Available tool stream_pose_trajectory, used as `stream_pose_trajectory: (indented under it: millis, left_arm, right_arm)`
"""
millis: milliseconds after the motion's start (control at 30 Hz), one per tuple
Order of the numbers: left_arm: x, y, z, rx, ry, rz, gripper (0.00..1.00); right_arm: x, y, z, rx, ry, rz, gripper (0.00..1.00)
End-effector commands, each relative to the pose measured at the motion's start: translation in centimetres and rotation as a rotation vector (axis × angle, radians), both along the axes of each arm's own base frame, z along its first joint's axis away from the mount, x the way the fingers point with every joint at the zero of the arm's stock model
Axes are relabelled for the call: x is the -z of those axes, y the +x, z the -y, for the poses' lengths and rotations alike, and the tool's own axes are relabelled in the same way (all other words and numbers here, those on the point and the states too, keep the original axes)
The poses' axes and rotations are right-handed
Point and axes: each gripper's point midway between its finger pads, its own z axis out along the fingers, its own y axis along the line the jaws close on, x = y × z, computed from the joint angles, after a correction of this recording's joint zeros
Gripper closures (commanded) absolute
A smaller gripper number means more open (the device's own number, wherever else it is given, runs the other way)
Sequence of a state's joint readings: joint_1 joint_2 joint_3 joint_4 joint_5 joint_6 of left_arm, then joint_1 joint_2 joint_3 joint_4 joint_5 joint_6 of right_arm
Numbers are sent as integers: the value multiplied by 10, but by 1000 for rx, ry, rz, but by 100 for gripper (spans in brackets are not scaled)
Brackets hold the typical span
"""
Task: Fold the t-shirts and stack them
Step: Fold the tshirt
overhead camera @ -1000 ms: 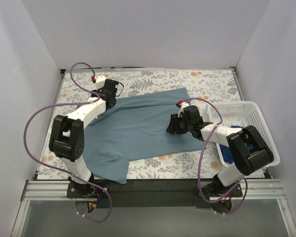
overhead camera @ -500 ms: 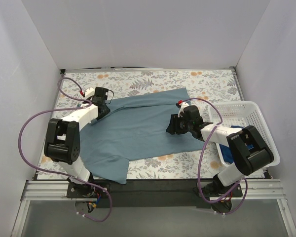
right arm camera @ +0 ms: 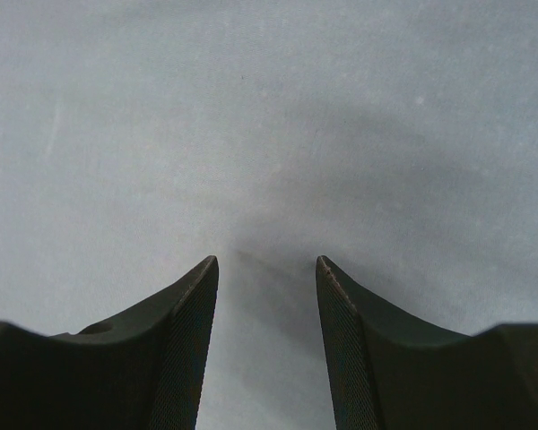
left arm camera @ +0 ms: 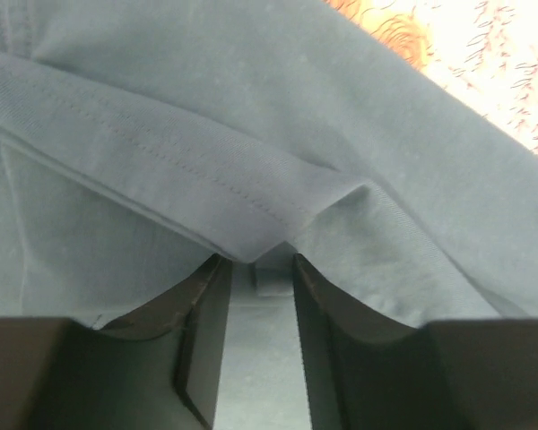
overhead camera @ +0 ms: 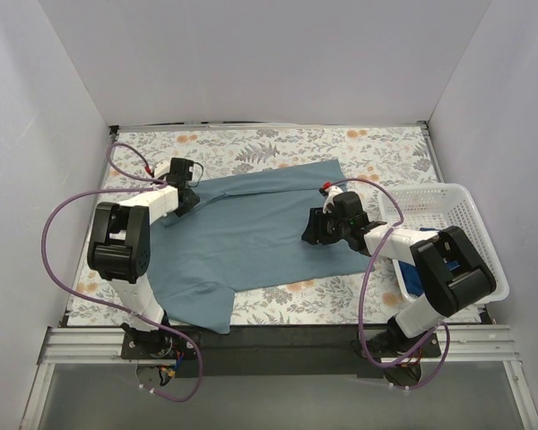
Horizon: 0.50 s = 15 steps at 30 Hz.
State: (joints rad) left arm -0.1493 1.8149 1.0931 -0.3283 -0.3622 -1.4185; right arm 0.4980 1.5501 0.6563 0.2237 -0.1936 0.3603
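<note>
Royal-blue t-shirt point(overhead camera: 413, 283) mostly behind right arm point(overhead camera: 444, 269)

A raised hem fold of the slate-blue t-shirt point(left arm camera: 206, 170) crosses just ahead of the left jaws, while beyond the right jaws the cloth lies flat.

L arm point(overhead camera: 148, 208) stretched fwd, L tool point(left arm camera: 255, 269) low, fingers narrowly parted; R arm point(overhead camera: 393, 240) elbow-bent inward, R tool point(right arm camera: 267, 269) fingers parted.

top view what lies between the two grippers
Only the slate-blue t-shirt, spread flat; the top external view shows nothing else on it between the left gripper and the right gripper.
</note>
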Motion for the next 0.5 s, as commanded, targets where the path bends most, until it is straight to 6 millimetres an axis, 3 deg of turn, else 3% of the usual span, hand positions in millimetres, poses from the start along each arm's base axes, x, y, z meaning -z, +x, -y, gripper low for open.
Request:
stream_pose_trajectory:
  millis: [0,333,467]
  left_arm:
    - [-14,19,1,0,-16,58,69]
    - [-19,16,9,24,-58,61,87]
    - [-21,12,11,25,-74,57,100]
  right_arm:
    - [-11,9,-9,-20,32,43,46]
    - [-8,10,-11,-29,38,31,46]
    - [-8,10,-11,-27,38,31,46]
